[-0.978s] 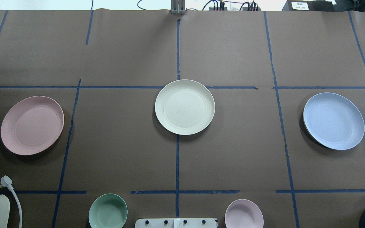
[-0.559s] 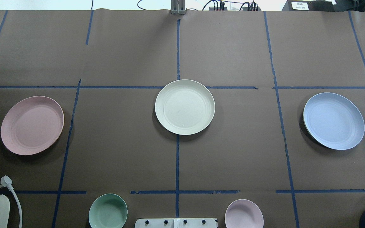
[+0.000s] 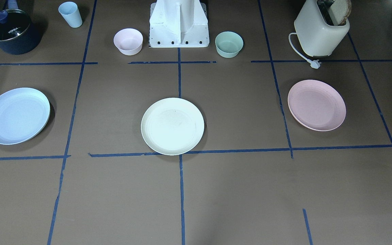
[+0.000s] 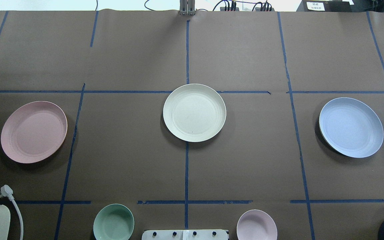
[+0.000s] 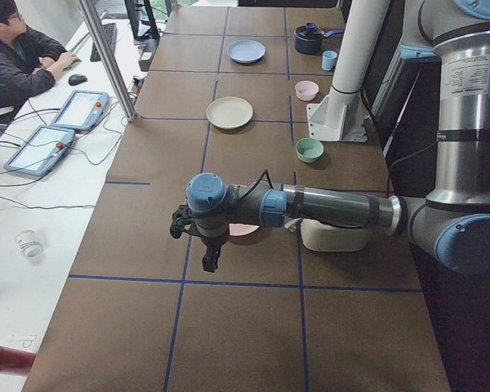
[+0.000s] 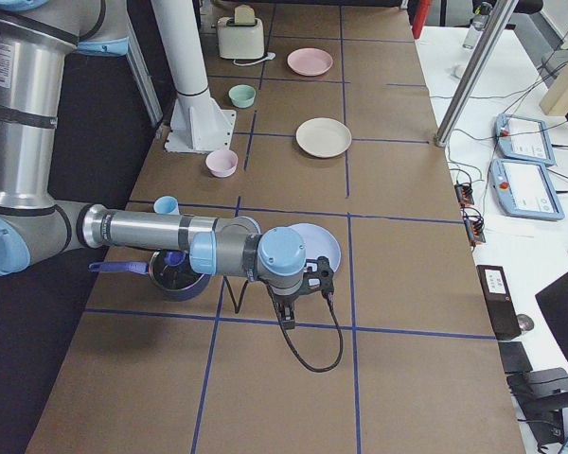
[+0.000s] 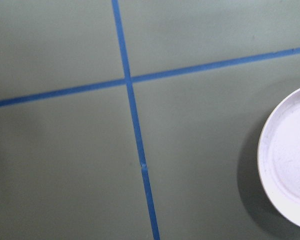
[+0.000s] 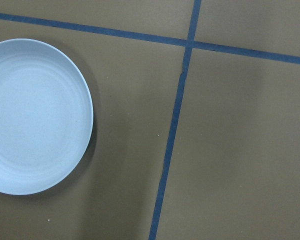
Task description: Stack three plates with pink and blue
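Three plates lie apart in a row on the brown table. The pink plate (image 4: 34, 132) is on the left, the cream-white plate (image 4: 194, 112) in the middle, the blue plate (image 4: 351, 127) on the right. My left gripper (image 5: 210, 261) shows only in the exterior left view, hanging beside the pink plate (image 5: 243, 231) toward the table's end; I cannot tell if it is open. My right gripper (image 6: 286, 315) shows only in the exterior right view, beside the blue plate (image 6: 324, 244); I cannot tell its state. The wrist views show the pink plate's edge (image 7: 290, 170) and the blue plate (image 8: 35, 115).
Near the robot's base stand a green bowl (image 4: 113, 222) and a small pink bowl (image 4: 256, 225). A toaster (image 3: 320, 30) with a loose plug (image 4: 5, 191) is on the left side. A dark pot (image 3: 10, 30) and a pale blue cup (image 3: 70, 14) are on the right side.
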`<act>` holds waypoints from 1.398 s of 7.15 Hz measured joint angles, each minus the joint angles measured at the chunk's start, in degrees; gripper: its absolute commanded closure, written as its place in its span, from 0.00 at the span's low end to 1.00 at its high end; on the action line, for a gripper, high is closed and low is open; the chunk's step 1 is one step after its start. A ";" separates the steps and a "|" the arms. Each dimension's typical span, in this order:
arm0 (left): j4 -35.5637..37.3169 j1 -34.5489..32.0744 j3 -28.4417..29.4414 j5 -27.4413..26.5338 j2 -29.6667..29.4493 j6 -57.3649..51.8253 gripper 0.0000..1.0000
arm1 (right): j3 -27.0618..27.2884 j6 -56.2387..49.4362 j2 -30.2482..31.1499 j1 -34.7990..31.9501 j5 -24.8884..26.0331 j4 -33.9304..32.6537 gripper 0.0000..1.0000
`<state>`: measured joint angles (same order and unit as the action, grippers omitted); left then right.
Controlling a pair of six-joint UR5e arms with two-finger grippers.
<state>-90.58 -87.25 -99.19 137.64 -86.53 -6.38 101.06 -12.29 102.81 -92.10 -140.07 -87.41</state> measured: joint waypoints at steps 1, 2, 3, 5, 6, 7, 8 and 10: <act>-4.75 2.06 1.27 -0.13 0.40 2.61 0.00 | -0.65 0.92 0.09 0.69 -0.09 3.85 0.00; -10.28 5.21 2.85 -0.30 0.95 9.26 0.00 | -0.96 3.83 0.15 1.92 -0.16 7.06 0.00; -17.57 8.91 4.55 -0.48 1.49 19.29 0.00 | -1.05 6.95 0.18 3.32 -0.13 8.56 0.00; -34.89 17.63 8.84 -3.92 2.32 41.09 0.00 | -1.10 8.97 0.20 4.86 0.08 9.30 0.00; -41.59 22.41 10.50 -6.86 2.45 50.28 0.00 | -1.12 9.14 0.20 5.07 0.12 9.39 0.00; -45.15 26.44 11.27 -9.48 2.48 56.09 0.12 | -1.13 9.19 0.20 5.13 0.14 9.43 0.00; -46.55 29.26 11.57 -11.26 2.50 58.92 0.66 | -1.13 9.21 0.20 5.15 0.14 9.44 0.00; -47.24 31.32 11.75 -12.16 2.46 61.49 0.95 | -1.13 9.19 0.26 5.17 0.14 9.45 0.00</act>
<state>-137.82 -55.93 -87.44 125.48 -84.07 55.11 99.93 -3.09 103.07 -86.93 -139.92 -77.96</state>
